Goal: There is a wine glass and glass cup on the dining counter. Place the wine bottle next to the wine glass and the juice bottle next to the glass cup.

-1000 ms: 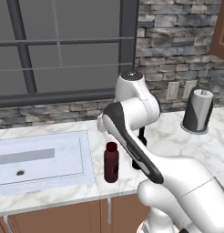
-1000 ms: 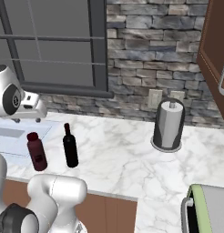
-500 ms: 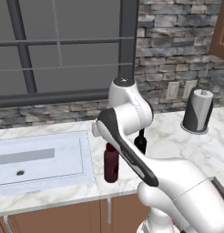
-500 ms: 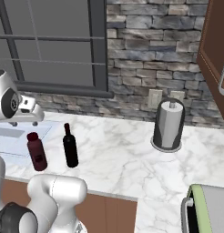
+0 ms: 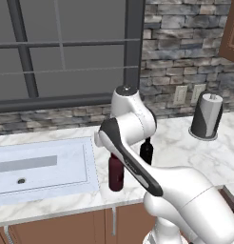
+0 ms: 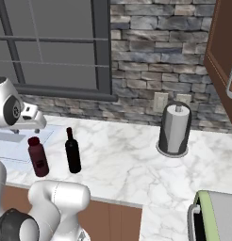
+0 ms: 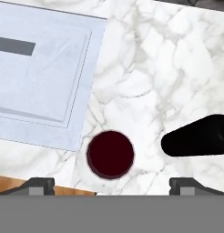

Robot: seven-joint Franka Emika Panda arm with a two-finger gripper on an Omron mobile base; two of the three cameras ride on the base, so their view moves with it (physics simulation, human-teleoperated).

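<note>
The juice bottle (image 6: 37,156), stout and dark red, stands on the white marble counter near the sink's corner. Seen from the hand, its round maroon cap (image 7: 110,154) lies just above the gap between my fingertips. My gripper (image 7: 112,184) hangs over it, open wide and holding nothing. The wine bottle (image 6: 72,151), slim and black, stands just right of the juice bottle (image 5: 115,174); my arm partly hides the wine bottle (image 5: 146,150) in the left base view. From the hand it is a black shape (image 7: 200,136). The wine glass, glass cup and dining counter are out of view.
A white sink basin (image 5: 40,164) lies left of the bottles. A paper towel holder (image 6: 174,129) stands at the back right against the stone wall. A grey-green appliance (image 6: 217,219) sits at the counter's near right. The window is behind the sink.
My arm has swung left and down over the two bottles, and the hand has sunk a little toward them. The jaws stay open. Neither bottle has moved.
</note>
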